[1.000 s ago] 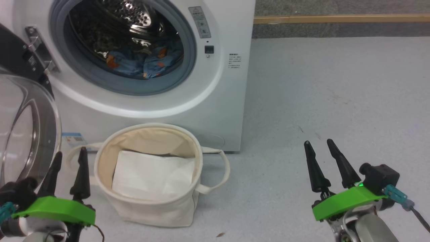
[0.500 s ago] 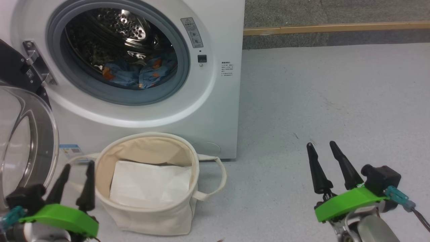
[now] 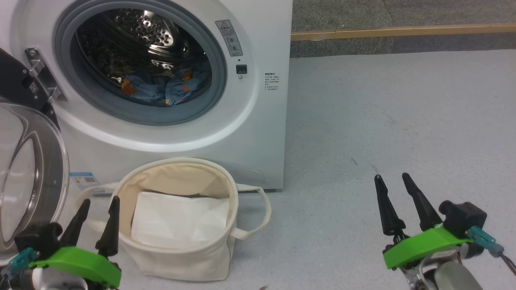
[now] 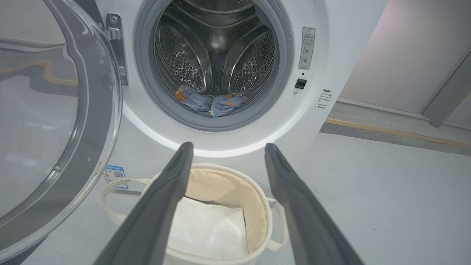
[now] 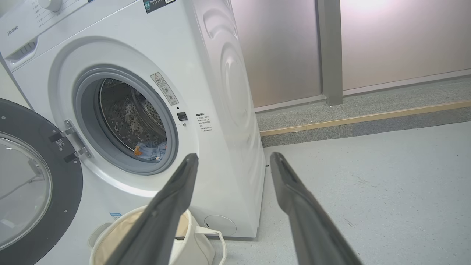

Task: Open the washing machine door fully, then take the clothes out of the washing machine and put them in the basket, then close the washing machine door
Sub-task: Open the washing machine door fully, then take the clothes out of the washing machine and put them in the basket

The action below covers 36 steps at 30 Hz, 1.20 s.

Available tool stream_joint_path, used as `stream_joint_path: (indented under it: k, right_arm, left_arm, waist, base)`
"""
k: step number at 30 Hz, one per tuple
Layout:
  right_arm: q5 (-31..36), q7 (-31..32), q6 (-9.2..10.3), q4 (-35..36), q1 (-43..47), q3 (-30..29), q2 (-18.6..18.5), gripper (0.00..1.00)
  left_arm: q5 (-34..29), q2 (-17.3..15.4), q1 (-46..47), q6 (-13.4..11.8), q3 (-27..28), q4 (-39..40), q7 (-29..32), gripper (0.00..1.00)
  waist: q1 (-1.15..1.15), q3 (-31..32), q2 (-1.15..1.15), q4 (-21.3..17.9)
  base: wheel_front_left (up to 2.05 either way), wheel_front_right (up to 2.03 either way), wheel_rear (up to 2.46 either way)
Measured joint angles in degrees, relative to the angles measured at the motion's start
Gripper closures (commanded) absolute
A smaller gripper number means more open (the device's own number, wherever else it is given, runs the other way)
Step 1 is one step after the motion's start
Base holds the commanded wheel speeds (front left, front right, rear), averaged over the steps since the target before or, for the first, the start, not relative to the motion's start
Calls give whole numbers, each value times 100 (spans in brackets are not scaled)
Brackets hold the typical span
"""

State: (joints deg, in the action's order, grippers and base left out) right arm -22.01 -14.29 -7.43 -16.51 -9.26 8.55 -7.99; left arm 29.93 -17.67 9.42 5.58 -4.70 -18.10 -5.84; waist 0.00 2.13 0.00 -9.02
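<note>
The washing machine door (image 3: 32,177) stands swung out to the left of the washing machine (image 3: 258,121) in the head view. The drum mouth is fully uncovered, so the opening step looks done. The clothes (image 3: 165,86), blue with orange-brown print, lie low in the drum; I cannot make out a cream piece among them. The basket (image 3: 181,264) stands on the floor (image 3: 383,100) just in front of the machine, below the mouth, and in it lies a flat white folded sheet (image 3: 177,217) but no clothes. Unloading and closing the door are both left to do. The left gripper (image 3: 100,200) hovers at the near left, just beside the basket's left rim, with its jaws spread and nothing between them. The right gripper (image 3: 391,175) hangs well apart to the right over the floor, equally spread and empty.

In the left wrist view, the left arm's fingers (image 4: 162,206) stand wide apart and aim over the basket towards the drum mouth, touching nothing. The clothes show as a small bundle at the drum's near lip.

In the right wrist view, the right arm's fingers (image 5: 162,206) are also wide apart and hold nothing. The machine sits to the far left, with its door hanging open further left.
</note>
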Motion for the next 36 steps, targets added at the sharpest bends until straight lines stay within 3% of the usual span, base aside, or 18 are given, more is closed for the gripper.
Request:
stream_joint_path:
  k: [15, 36]
  right_arm:
    - [-2, 0, 0, 1, 5, 7, 23, 0]
    - [-10, 0, 0, 40, 26, 12, 37, 0]
  left_arm:
    - [155, -108, 18, 99, -136, 264, -110, 0]
    - [242, -134, 151, -105, -177, 287, -80, 0]
  waist:
    - [0, -77, 0, 32]
    - [0, -258, 0, 111]
  base:
    - [56, -25, -31]
    - [184, -176, -8]
